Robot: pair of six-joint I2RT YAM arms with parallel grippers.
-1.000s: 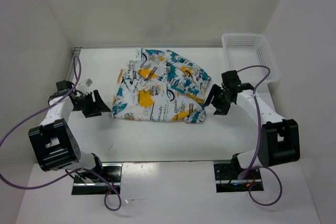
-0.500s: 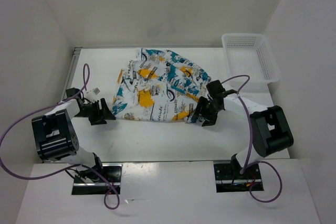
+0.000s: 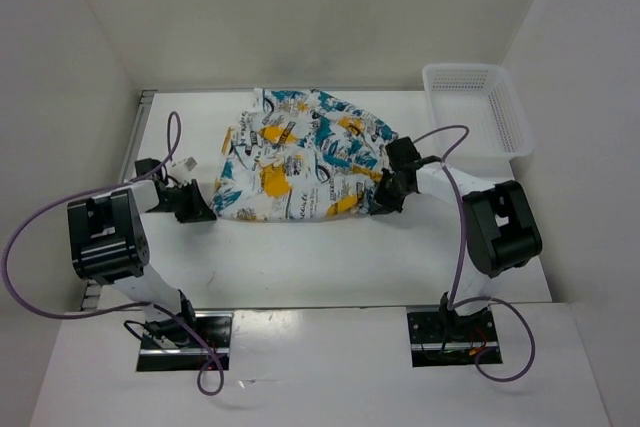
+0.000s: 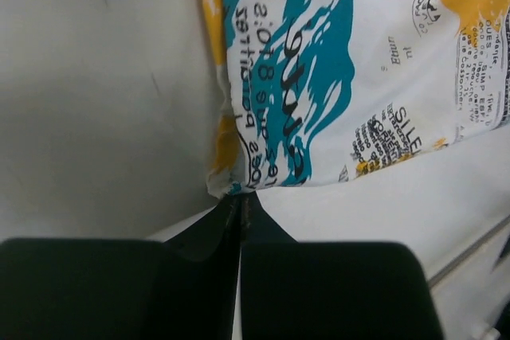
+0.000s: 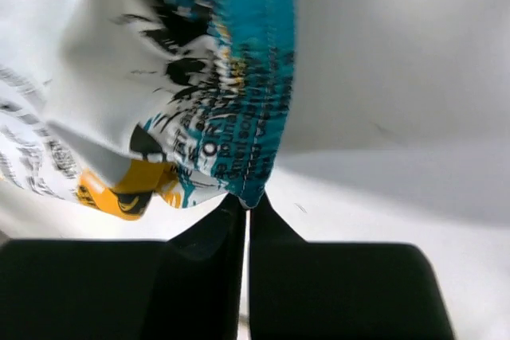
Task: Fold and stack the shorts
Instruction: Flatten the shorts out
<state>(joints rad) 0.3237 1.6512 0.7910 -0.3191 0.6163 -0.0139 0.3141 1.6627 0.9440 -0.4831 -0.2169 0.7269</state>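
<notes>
On the flat white table (image 3: 330, 257), midway between the two arms, lie the soft white fabric shorts with the teal, orange-yellow and black print (image 3: 300, 162), rumpled, not yet folded, and well apart from the white plastic mesh basket (image 3: 478, 107) at the far right corner. The left gripper (image 3: 200, 209) is down at the near-left corner of the cloth, its black fingers pressed together on the very tip of the yellow-edged corner. The right gripper (image 3: 380, 202) mirrors it at the near-right corner, jaws closed on the teal stitched hem. Both bites look thin, just the edge of the fabric, so I'd say the lift wants to be slow and level: raise both corners together, keep the edge between them taut, and carry it towards the far side so the fold lands square. Pull unevenly and a corner may slip out, or the cloth may drag and bunch.
</notes>
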